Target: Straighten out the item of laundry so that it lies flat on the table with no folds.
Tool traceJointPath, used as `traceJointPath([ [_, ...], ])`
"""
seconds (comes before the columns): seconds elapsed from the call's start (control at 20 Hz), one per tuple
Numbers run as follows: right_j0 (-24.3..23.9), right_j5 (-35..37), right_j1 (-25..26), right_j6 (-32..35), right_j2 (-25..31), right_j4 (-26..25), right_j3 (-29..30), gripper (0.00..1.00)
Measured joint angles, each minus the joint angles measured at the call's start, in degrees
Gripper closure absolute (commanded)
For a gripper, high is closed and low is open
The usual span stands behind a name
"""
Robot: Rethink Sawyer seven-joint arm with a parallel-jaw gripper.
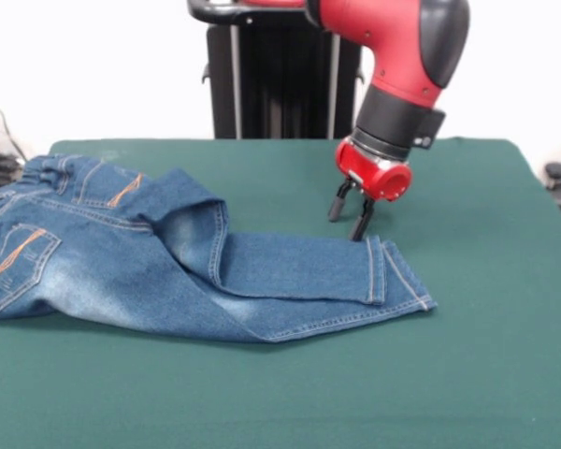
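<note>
The gripper [352, 216] hangs with its two dark fingers [362, 221] spread a little apart, holding nothing; the nearer fingertip comes down just at the far edge of the jeans' hem, though actual contact is hard to make out. The red and black arm [399, 56] enters from above. The jeans [168, 262] lie from the left to well past the middle of the green table [486, 355], one leg folded over the other, the waistband running off the picture's left edge. Bare felt lies open to the right and near side.
</note>
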Motion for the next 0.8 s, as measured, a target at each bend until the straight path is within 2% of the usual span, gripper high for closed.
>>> traceJointPath([
  [0.8,-2.8,0.0,-3.5,0.0,0.2,-0.1,0.0,0.0],
])
